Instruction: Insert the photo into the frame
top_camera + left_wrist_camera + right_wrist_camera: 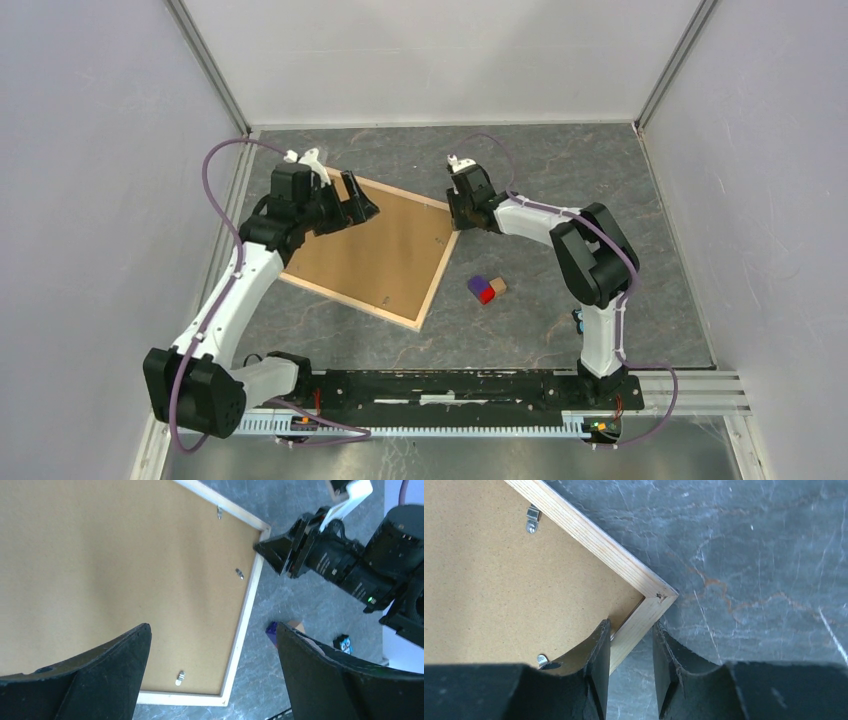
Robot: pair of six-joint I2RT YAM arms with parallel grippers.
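- The frame [438,280] lies back-up on the desk [560,170], turned diamond-wise. One corner points to the right arm and one to the near edge.
- A brown backing board [375,255] fills the frame, with metal clips [531,517] along its inner edge. The photo shows in no view, so I cannot tell whether it sits under the board.
- Right end effector [630,627] is at the frame's right-hand corner [659,596]. Its fingers straddle the slat just below that corner, one over the board and one on the desk side, and appear pinched onto the wood.
- Key relation: the gripped slat runs from that corner toward the near edge of the desk. Judgement: any lift or slide would pivot the frame about this one corner.
- Left end effector [212,627] is spread wide and holds nothing. It hangs over the far-left part of the board and faces across the frame toward the right arm.
- Judgement: the left arm is nearer the board's middle, the right nearer its edge.
- Long axis: the sides look near equal from above, so I cannot settle it.
- Small coloured blocks [487,289] sit beside the frame's right slat, apart from it.
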